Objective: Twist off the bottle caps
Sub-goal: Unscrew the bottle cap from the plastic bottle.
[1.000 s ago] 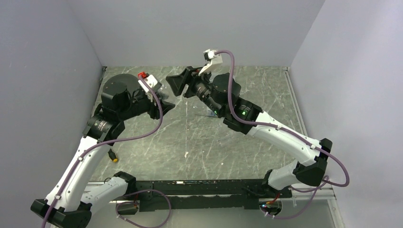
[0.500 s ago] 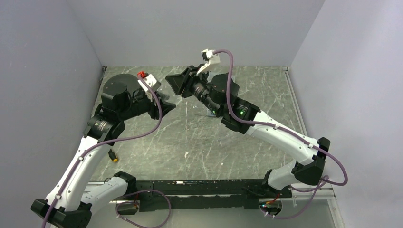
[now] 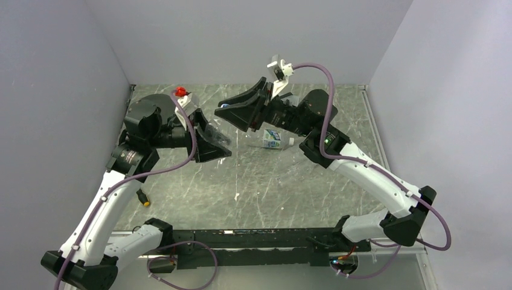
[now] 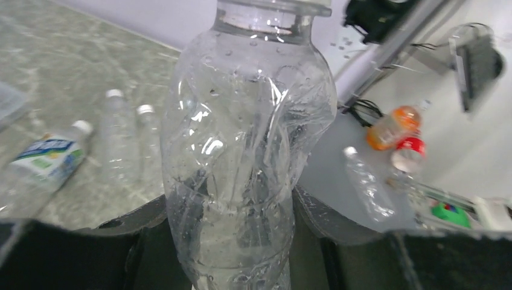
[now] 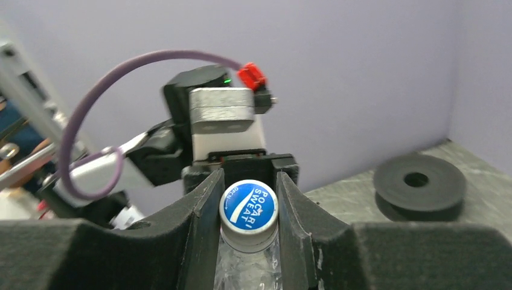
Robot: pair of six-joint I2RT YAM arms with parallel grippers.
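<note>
- Since a moment ago my right arm has shifted out to the right. My left tool (image 3: 212, 147) has come a little higher. My right tool (image 3: 236, 113) has turned to face it, so the short labelled bottle (image 3: 273, 139) on the worktop (image 3: 259, 181) now shows behind it.
- My left tool is closed around the lower body of the clear bottle (image 4: 247, 151). The bottle is held up in the air, above the worktop.
- My right tool is closed on the blue Pocari Sweat cap (image 5: 248, 208), with one finger (image 5: 202, 208) pressing on each side.
- The clear bottle looks thin and soft. Its side is already dented. I see only drops inside, so I think it is very light.
- If I squeeze harder it may crumple. If I squeeze too softly it may spin in my left tool when the cap turns.
- The cap looks small and hard, and its top is smooth. I think the sides are the right place to hold it, the way I do now.
- There is open air all around the two tools. The left wall (image 3: 60, 90) and the other walls are well apart from them.
- Below, the labelled bottle and two small clear bottles (image 4: 121, 145) lie on the worktop. I think I should stay up high so I do not knock them.
- A black round disc (image 5: 418, 180) sits near the back, away from the cap.
</note>
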